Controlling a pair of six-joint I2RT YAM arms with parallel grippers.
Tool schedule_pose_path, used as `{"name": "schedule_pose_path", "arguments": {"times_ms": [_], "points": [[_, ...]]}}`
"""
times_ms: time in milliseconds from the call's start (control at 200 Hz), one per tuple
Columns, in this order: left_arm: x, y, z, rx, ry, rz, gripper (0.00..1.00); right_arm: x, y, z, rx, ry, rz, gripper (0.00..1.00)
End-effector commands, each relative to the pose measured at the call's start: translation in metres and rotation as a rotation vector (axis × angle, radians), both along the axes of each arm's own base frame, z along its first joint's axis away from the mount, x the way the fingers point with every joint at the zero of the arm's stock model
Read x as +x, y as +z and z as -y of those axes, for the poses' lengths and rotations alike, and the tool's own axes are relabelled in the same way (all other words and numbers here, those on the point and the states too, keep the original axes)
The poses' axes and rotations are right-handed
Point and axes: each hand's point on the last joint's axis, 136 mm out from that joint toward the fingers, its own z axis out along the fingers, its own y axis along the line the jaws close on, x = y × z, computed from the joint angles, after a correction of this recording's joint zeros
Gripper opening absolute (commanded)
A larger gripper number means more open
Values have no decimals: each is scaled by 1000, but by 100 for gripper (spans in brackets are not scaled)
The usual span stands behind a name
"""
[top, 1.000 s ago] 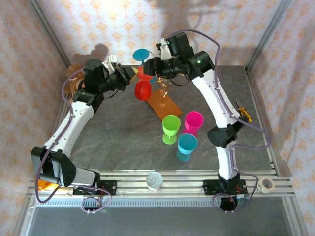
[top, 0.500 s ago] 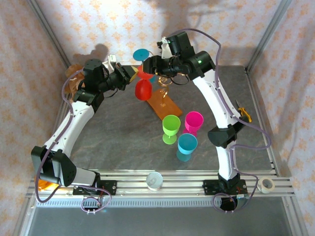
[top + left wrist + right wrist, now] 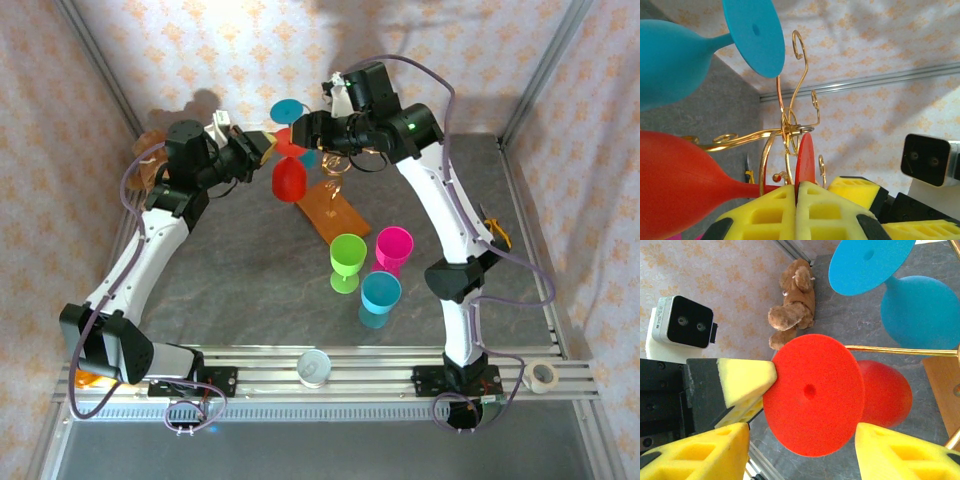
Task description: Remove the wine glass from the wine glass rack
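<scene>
Starting at the near rail (image 3: 250, 362), a clear whitish cup (image 3: 313, 367) sits between the two arm bases. Beyond it the grey counter (image 3: 240, 285) opens wide on the left, so that is where the room is. Right of centre it's tighter: a cyan cup (image 3: 380, 297), a green cup (image 3: 348, 262) and a pink cup (image 3: 393, 248) stand bunched just in front of the wine glass rack (image 3: 335, 215) and its wooden base.

Up at the rack, the red wine glass (image 3: 290, 182) hangs bowl-down at the left of the gold wire. One curled arm runs right beside its stem, and I can't tell if it is hooked there. The left jaws are pressed together on the rim of its red foot, which shows edge-on between the yellow pads. The right jaws stand apart, one pad either side of that same foot, and I see no contact.

Just behind, a blue wine glass (image 3: 288, 111) hangs close. A teddy bear (image 3: 795, 300) lies by the patterned back wall (image 3: 200, 50), which is tight behind everything.
</scene>
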Motion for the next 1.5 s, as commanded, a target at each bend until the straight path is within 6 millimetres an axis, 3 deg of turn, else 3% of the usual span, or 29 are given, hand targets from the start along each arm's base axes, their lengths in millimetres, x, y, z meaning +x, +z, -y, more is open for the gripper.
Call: {"name": "schedule_pose_path", "arguments": {"times_ms": [0,150,521,761,1497], "points": [[-4,20,-4,-33,37,56,0,-4,34,10,50,-28,80,59],[-2,25,-5,-35,44,61,0,-4,34,10,55,-29,78,59],[15,16,-3,-20,53,46,0,-3,34,10,51,-30,84,59],[21,24,0,-23,34,69,0,-2,35,10,48,-30,92,59],[10,27,24,-24,-110,96,0,-1,35,9,54,-34,91,59]]}}
